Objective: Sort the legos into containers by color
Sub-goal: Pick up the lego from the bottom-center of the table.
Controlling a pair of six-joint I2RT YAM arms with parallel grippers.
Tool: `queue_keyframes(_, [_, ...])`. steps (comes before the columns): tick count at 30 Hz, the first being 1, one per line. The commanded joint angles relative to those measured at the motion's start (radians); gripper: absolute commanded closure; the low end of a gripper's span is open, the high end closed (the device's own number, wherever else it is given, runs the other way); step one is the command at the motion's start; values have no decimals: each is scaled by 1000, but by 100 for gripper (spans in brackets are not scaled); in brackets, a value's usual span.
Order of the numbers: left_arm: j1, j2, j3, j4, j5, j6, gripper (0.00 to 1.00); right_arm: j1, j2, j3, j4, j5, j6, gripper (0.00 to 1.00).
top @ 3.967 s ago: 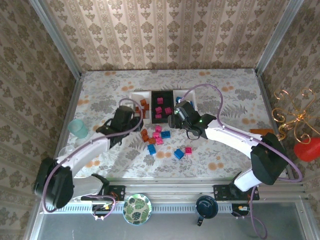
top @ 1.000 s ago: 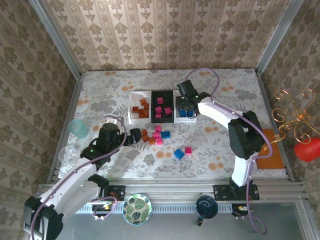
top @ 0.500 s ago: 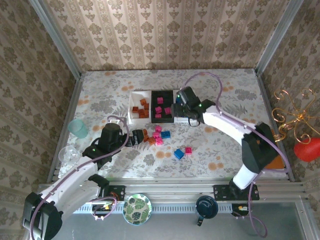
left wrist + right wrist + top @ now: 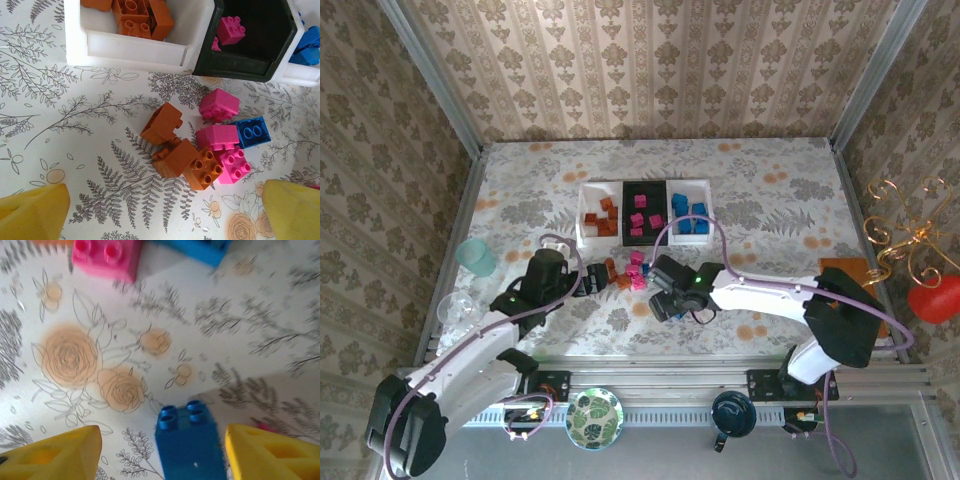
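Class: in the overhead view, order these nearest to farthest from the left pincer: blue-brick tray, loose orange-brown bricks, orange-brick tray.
1. Loose orange-brown plastic bricks, beside the left pincer.
2. White tray of orange-brown bricks, behind.
3. White tray of blue bricks, back right.

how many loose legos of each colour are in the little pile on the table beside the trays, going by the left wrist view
orange-brown legos: 3
pink legos: 3
blue legos: 1
total: 7
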Motion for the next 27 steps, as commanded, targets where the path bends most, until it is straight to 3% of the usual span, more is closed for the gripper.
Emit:
queue_keyframes(1, [-2,4,-9,29,17,-14,0,13,33,12,-37,48,-5,32])
queue_keyframes(8, [-2,-9,-26,30,10,-16,0,22,57,-17,-51,58,5,35])
queue_keyframes(17, [-2,5,-21,41,17,-16,0,23,42,-17,2,-4,-10,66])
queue_keyframes(20, [-2,1,-23,37,20,-15,0,16,-8,-2,5,1,-21,72])
queue_keyframes(27, [-3,-9,-24,37,25,-22,0,-158,-135,86,47,-13,-55,74])
